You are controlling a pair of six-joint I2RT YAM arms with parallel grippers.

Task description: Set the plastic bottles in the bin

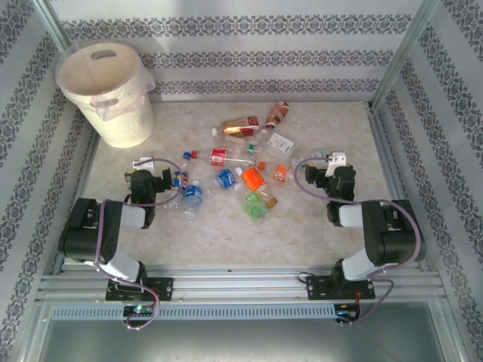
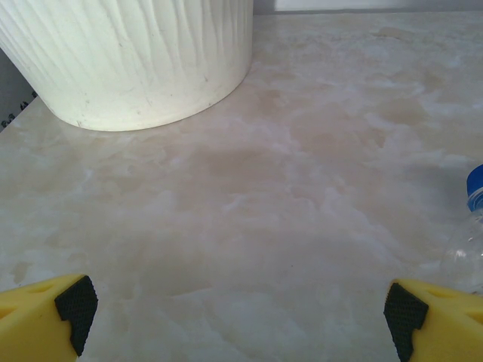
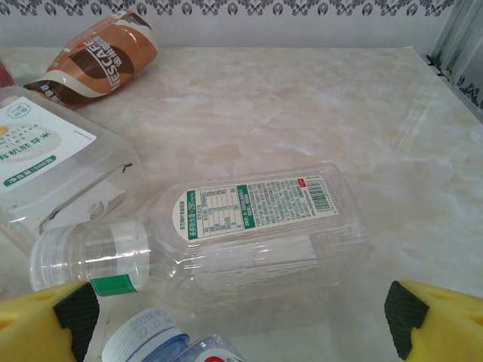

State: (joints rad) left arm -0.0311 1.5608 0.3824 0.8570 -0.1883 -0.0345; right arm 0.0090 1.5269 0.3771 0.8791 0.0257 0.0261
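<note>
Left wrist: left claw (image 2: 238, 311) released, empty, near the bin (image 2: 136, 60); right claw (image 3: 238, 311) likewise, by plastic bottles (image 3: 256, 219).

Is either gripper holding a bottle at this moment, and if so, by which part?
Nothing is held. The left gripper stands open over bare table; the right gripper stands open, and the clear bottle lies ungripped before it.

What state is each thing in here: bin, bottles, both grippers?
left gripper: open, empty.
right gripper: open, empty.
bin: upright, far left corner, no bottle seen inside.
plastic bottles: scattered loose on the table, none gripped.
green-labelled clear bottle: on its side, capped, just ahead of the right gripper.
brown-labelled bottle: on its side.
</note>
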